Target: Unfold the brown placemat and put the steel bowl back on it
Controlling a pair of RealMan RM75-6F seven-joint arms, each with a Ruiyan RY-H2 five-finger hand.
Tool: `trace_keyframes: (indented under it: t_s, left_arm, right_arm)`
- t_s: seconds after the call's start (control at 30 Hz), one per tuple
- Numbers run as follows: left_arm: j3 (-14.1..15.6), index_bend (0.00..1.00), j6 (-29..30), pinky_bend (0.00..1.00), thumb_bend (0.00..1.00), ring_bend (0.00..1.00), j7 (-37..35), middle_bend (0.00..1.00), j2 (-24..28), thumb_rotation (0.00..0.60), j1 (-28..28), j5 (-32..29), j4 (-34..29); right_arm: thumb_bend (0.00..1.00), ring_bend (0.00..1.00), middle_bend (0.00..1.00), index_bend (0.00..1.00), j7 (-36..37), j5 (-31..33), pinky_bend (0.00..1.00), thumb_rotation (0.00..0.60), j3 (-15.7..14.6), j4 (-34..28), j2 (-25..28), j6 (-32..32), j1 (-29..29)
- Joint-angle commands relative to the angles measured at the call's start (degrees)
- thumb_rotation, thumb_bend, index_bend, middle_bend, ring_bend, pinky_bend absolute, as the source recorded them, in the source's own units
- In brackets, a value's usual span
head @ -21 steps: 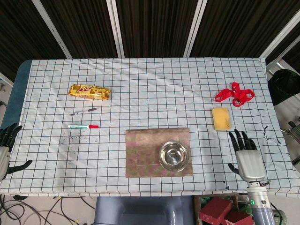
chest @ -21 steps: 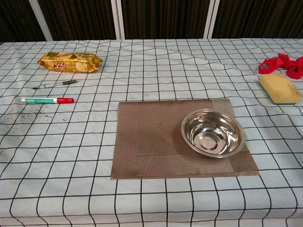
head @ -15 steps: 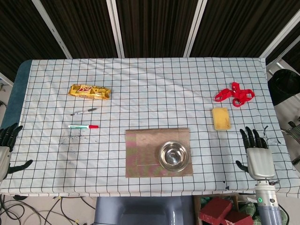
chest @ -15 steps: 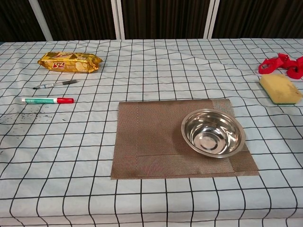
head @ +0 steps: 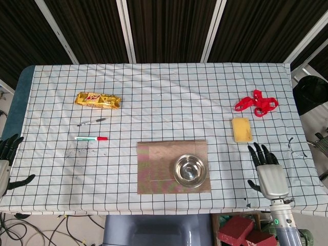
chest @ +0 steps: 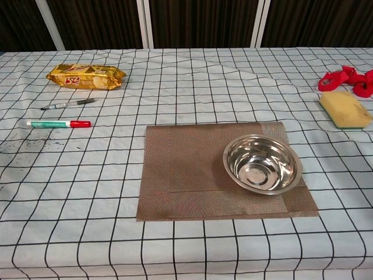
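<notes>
At the left edge of the table (head: 154,82), the left hand (head: 6,164) is seen with its fingers spread and nothing in it. Near the far left corner a gold snack packet (head: 98,100) is laid, and nearer to the front edge a thin pen (head: 92,122) and a red-capped marker (head: 90,138) are found.

The brown placemat (chest: 186,169) is placed at the middle of the front edge, folded, since a second layer is visible along its right and front borders. The steel bowl (chest: 262,164) is standing on its right part, upright and empty.

Toward the right edge a yellow sponge (head: 241,129) and a red strap (head: 256,103) are seen. The right hand (head: 267,171) is held over the front right corner, fingers spread and empty, well apart from the bowl.

It is judged that no step is begun. If the mat is pulled open while the bowl is on it, the bowl could be tipped or slid off the front edge. The smooth steel rim could also slip from the fingers when lifted.
</notes>
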Motion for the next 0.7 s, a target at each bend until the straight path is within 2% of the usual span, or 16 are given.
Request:
trace_keyframes:
  t_s: [0.03, 0.53, 0.7]
  left_arm:
    - [-0.02, 0.00, 0.00, 0.01, 0.01, 0.00, 0.00, 0.00, 0.00, 0.600, -0.01, -0.01, -0.02]
    - [0.01, 0.00, 0.04, 0.01, 0.01, 0.00, -0.03, 0.00, 0.08, 0.600, 0.03, -0.02, -0.06]
    - [-0.01, 0.00, 0.01, 0.01, 0.01, 0.00, -0.05, 0.00, 0.08, 0.600, 0.02, -0.07, -0.09]
  right_arm:
    - [0.08, 0.00, 0.00, 0.00, -0.95, -1.21, 0.18, 0.600, -0.41, -1.18, -0.29, -0.66, 0.41]
    - [0.08, 0.00, 0.00, 0.00, -2.08, -1.79, 0.18, 0.600, -0.49, -1.99, -0.65, -1.86, 0.15]
    - [0.08, 0.01, 0.04, 0.12, -1.07, -3.61, 0.18, 0.600, -1.67, -2.24, -0.52, -4.04, 0.86]
